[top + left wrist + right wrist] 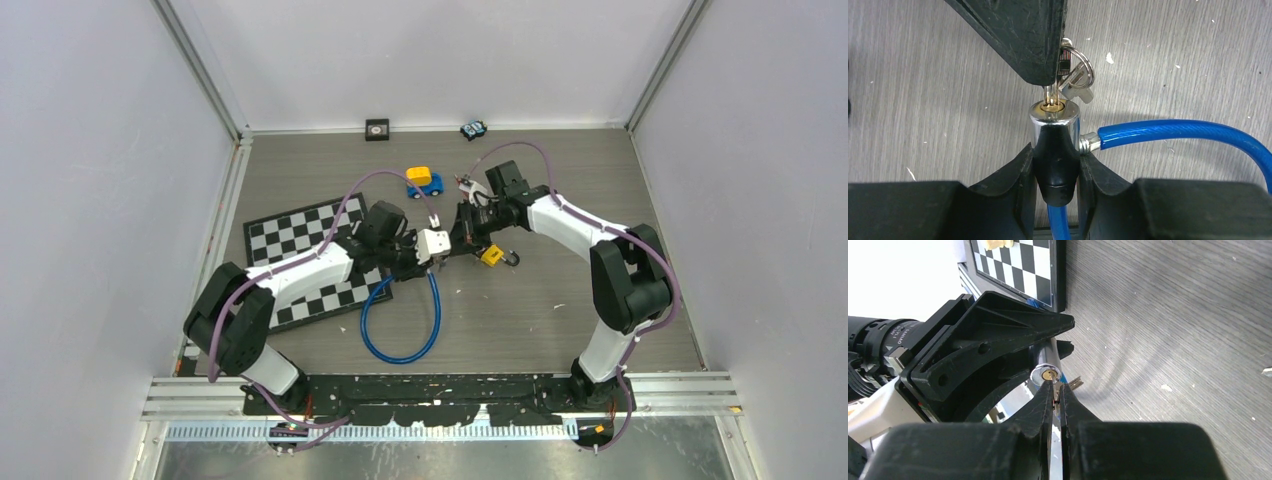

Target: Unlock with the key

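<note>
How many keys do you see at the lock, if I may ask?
2: one key in the lock, held by the right gripper; a spare key dangling on the ring beside it. Others may be hidden.

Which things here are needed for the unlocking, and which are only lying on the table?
Needed: cable lock, key at its keyhole, left gripper clamping the lock, right gripper pinching the key.
Lying about: chessboard, toy car, yellow padlock, black square piece at the back.
</note>
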### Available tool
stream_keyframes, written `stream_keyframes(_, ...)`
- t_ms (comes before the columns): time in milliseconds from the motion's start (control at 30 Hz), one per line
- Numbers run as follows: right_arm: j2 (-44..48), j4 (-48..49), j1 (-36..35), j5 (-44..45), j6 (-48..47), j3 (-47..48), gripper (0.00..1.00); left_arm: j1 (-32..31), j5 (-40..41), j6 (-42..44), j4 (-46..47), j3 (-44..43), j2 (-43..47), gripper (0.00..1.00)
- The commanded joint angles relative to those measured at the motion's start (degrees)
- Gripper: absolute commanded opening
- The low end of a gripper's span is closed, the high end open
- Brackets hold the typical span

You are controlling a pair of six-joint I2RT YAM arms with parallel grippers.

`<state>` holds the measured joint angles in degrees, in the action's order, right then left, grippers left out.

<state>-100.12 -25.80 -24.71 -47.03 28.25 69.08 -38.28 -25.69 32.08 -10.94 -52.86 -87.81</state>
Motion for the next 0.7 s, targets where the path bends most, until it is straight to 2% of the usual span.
stream_keyframes(0, 0.9, 2.0, -4.5, -1.1, -3.4, 0.6, 0.0, -1.2, -6.4, -3.3, 9.5, -1.0, 3.5, 0.0)
stream_keyframes(167, 0.5, -2.6, -5.6, 2.9, -8.2, 3.2, 0.0, 0.1, -15.6, -5.6, 9.8, -1.4, 3.5, 0.0)
stream_keyframes(267, 0.4, -4.3, -6.0, 5.1, -9.5, 4.5, 0.0, 0.2, -17.1, -5.4, 9.8, -1.0, 3.5, 0.0)
stream_keyframes(433, -1.2, -5.4, -6.3, 4.2, -7.6, 6.6, 0.0, -1.1, -9.2, -0.4, 8.3, -1.0, 4.4, 0.0)
stream_keyframes(567, -2.8, -4.1, -6.5, 1.7, -5.2, 6.9, 0.0, -1.2, -4.2, -0.7, 8.8, -1.3, 4.5, 0.0)
stream_keyframes(667, -4.1, -3.3, -6.7, 0.5, -4.2, 6.9, 0.05, -1.8, -1.7, -0.8, 8.8, -1.8, 4.1, 0.0)
